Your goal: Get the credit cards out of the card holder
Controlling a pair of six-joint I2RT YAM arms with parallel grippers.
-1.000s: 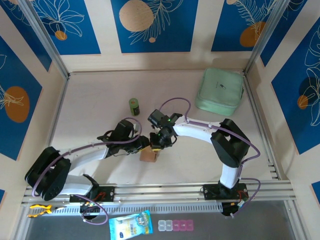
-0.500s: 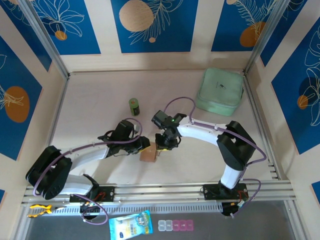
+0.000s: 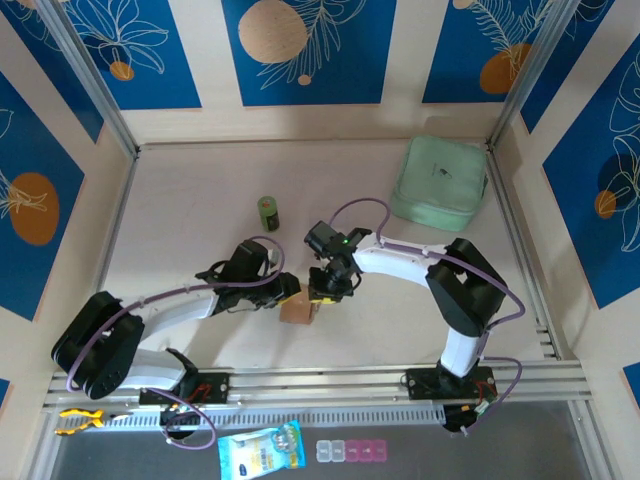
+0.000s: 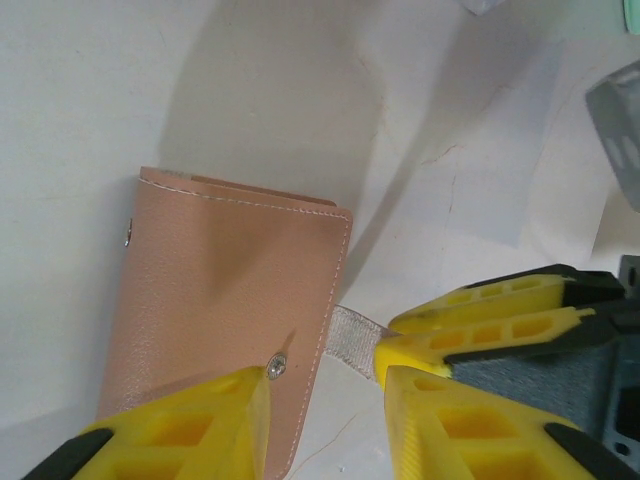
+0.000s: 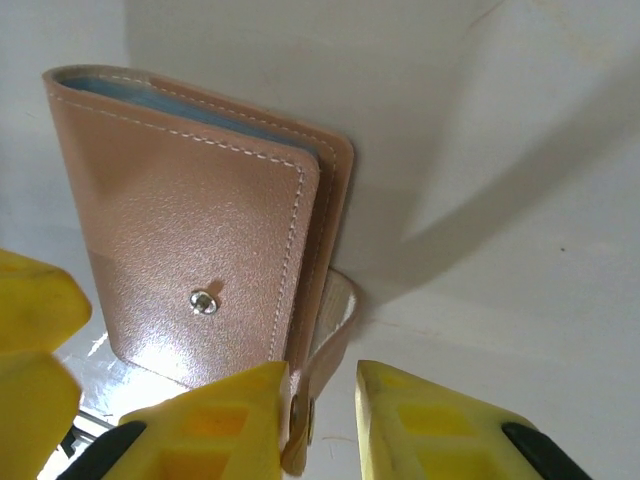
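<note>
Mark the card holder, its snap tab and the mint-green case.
card holder (image 5: 190, 220), right wrist view, on its tan-pink front face.
snap tab (image 4: 352, 338), left wrist view, on the strip beside the holder's edge.
mint-green case (image 3: 440, 182), top external view, on its lid.

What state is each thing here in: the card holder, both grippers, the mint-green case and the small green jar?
card holder: folded shut, its snap tab undone and hanging loose.
right gripper: shut on the snap tab, as far as the wrist views show.
left gripper: open, over the holder's edge.
mint-green case: closed, lying flat.
green jar: standing upright.
</note>
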